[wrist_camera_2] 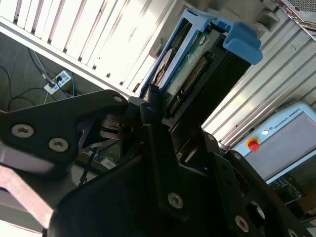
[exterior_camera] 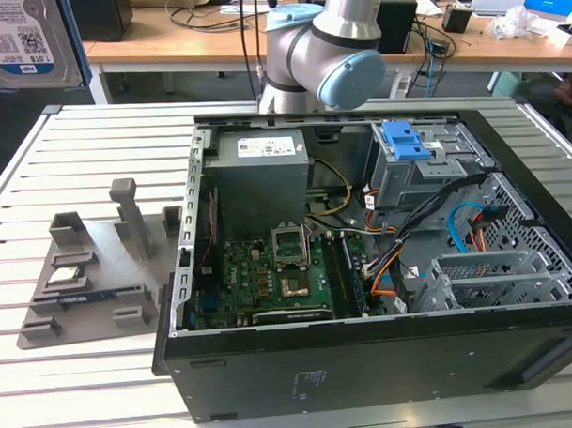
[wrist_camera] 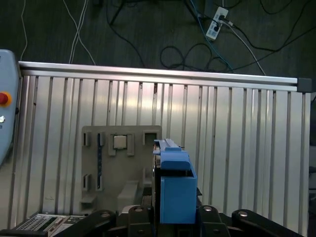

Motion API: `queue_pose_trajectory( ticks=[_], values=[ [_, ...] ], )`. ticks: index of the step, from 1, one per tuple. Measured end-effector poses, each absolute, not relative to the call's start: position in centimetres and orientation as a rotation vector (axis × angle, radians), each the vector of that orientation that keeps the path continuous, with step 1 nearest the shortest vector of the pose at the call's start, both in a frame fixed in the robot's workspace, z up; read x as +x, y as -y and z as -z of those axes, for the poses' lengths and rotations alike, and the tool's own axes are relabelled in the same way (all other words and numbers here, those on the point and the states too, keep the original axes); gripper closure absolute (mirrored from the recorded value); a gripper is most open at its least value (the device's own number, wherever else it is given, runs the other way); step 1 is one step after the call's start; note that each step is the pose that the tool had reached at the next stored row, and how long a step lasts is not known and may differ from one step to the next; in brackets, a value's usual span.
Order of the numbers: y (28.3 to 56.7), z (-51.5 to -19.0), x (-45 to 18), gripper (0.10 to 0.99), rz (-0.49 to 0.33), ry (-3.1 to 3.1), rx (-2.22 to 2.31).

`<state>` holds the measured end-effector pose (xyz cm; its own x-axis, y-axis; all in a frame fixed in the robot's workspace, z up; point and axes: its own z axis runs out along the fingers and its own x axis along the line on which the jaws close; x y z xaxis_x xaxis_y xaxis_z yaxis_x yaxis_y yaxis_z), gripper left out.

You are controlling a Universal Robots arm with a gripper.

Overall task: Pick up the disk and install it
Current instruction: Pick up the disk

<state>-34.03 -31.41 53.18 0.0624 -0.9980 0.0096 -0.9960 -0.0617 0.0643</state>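
**A:** Where is the disk, and what is the gripper doing?

**B:** In the second wrist view the gripper (wrist_camera_2: 160, 116) is clamped on the disk (wrist_camera_2: 192, 64). Its black fingers (wrist_camera_2: 150, 106) press the flat faces, and the blue carrier end points away from the wrist. In the exterior view the disk sits at eleven o'clock, raised and well apart from the open computer case (exterior_camera: 366, 361). The grey parts fixture (exterior_camera: 91, 268), which holds a small processor chip (exterior_camera: 64, 275), lies at nine o'clock of the case.

**A:** How should this carry be handled?

**B:** In my judgement the squeeze should stay firm and the disk square to the fingers. Any travel should keep it clear of the case wall and of the loose cables (exterior_camera: 400, 257) at three o'clock inside the case.

**A:** What is hard to make out?

**B:** The exterior view's edge cuts off most of the disk. The arm (exterior_camera: 327, 43) runs out of frame at twelve o'clock. The gripper's own body hides how far the fingers reach along the disk. I cannot tell which bay is meant for the disk: the cage under the blue latch (exterior_camera: 404, 139) at one o'clock, or the silver cages (exterior_camera: 495, 282) at four o'clock.
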Motion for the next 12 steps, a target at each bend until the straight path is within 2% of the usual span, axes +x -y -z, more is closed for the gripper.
queue_pose_trajectory(
  ticks=[8,12],
  values=[
    [31.3,-55.7,-34.0,0.718,0.06,2.113,2.249],
    [31.3,-55.9,-34.0,0.718,0.06,2.113,2.249]
  ],
)
